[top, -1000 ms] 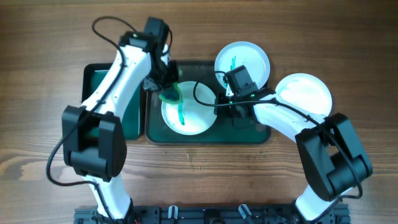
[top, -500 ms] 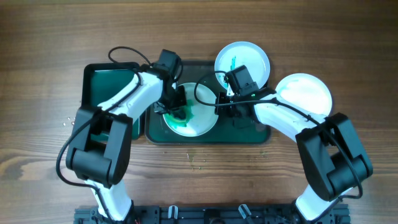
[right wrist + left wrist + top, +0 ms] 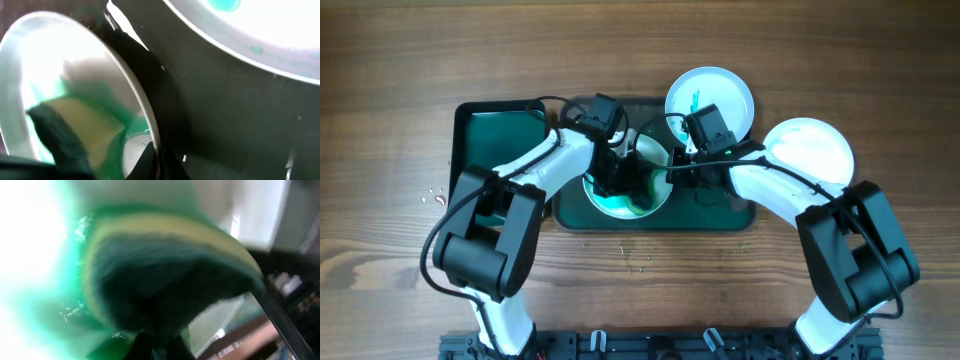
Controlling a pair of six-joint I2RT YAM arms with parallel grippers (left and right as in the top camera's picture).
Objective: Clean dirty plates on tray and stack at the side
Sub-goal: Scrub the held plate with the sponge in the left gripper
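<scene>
Pinches sponge (image 3: 165,275) in left gripper (image 3: 623,178), pressing it down on plate (image 3: 75,50) straight beneath. Barely shows the fingers themselves in the left wrist view, so judges the grip from the sponge sitting tight against the camera. Clamps the same plate's rim with right gripper (image 3: 678,170), jaws closed on the edge, steadying it inside tray (image 3: 720,215).

Finds a teal film under and around the sponge, with white showing on several sides around the rim. Reads as scrubbing under way, not finished.

Counts one plate as probably done: third plate (image 3: 810,150), outward of right gripper, off the tray on the table (image 3: 820,40), pale and free of smears as far as can be told. Sits alone there, so no stack yet.

Leaves second plate (image 3: 715,95), just beyond right gripper and lapping the tray's far rim, with a teal streak on it and no wiping begun.

Puts the task at roughly a third through, by judgement. Remaining: finish wiping this plate, carry it out onto third plate, then scrub second plate and add it on top.
</scene>
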